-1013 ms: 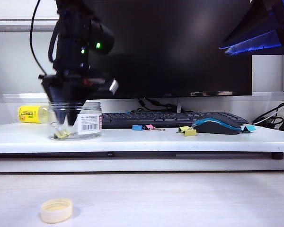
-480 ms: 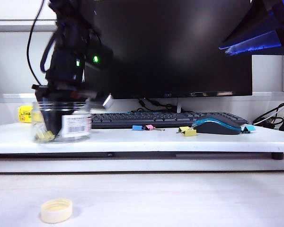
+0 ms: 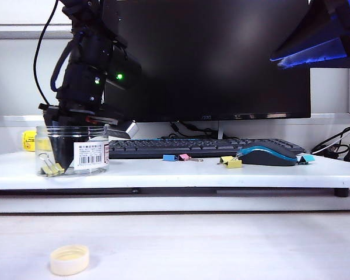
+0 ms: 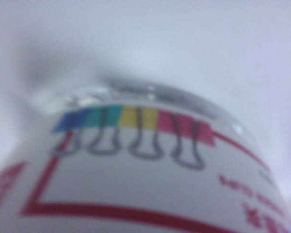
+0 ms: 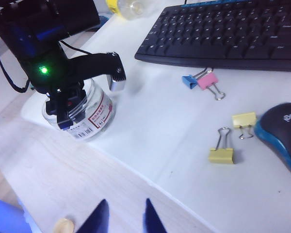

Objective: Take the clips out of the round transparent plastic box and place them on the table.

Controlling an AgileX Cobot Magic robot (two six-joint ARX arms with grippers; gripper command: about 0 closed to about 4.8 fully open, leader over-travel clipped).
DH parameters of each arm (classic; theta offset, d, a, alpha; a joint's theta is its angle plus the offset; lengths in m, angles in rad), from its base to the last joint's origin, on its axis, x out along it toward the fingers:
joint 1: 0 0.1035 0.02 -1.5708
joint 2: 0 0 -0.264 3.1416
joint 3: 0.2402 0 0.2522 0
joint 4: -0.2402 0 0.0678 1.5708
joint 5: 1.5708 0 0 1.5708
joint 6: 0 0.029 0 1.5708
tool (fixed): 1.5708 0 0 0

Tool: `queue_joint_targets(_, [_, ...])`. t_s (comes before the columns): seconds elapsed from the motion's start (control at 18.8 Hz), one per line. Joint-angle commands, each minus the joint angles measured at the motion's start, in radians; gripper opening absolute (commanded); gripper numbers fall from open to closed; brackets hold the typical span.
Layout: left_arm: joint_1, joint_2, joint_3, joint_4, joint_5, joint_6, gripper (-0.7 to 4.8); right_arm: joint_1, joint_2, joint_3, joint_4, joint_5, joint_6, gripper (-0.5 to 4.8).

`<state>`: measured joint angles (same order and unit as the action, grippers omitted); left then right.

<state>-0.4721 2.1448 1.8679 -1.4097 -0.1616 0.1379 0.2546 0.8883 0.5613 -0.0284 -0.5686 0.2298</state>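
left gripper (image 3: 61, 153) down inside the clear round box (image 3: 73, 150) at the left end of the white bench (image 3: 163, 172), pressed together; whether on a clip, cannot tell. yellow clips (image 3: 51, 169) low in the box. more clips on the bench: blue and pink (image 5: 201, 80) by the keyboard (image 5: 223, 34), two yellow (image 5: 222, 154) beside the mouse (image 5: 281, 138). right gripper (image 5: 123, 216) raised over the near edge, partly open, holding nothing.

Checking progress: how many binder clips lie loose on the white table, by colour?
Yellow binder clips: 2
Blue binder clip: 1
Pink binder clip: 1
Turquoise binder clip: 1
Total: 5
Left gripper shut inside clear plastic box; right gripper open, held away.
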Motion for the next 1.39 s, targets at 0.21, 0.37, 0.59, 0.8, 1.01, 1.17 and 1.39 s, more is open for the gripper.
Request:
queue_joint_targets(0.21, [0.002,0.021,0.08,0.089,0.003,-0.023,0.11,0.0,-0.002,0.004,0.007,0.017,-0.004,0.99])
queue_joint_targets(0.37, [0.002,-0.004,0.138,0.095,0.005,-0.035,0.11,0.0,-0.002,0.004,0.007,0.018,-0.007,0.99])
queue_joint_targets(0.59, [0.002,-0.015,0.221,-0.026,0.007,-0.046,0.12,0.0,-0.002,0.004,0.01,0.021,-0.016,0.99])
queue_joint_targets(0.8, [-0.007,-0.015,0.214,-0.032,0.047,-0.056,0.13,0.0,-0.002,0.004,0.009,0.02,-0.016,0.99])
queue_joint_targets(1.01, [-0.009,-0.018,0.213,-0.041,0.05,-0.037,0.22,0.0,-0.002,0.004,0.009,0.016,-0.015,0.99])
queue_joint_targets(1.17, [-0.009,-0.056,0.151,-0.041,0.045,-0.008,0.22,0.0,-0.002,0.004,0.006,0.016,-0.015,0.99])
queue_joint_targets(1.39, [0.005,-0.09,0.084,-0.041,0.008,0.004,0.22,0.0,-0.002,0.004,0.009,0.016,-0.017,0.99])
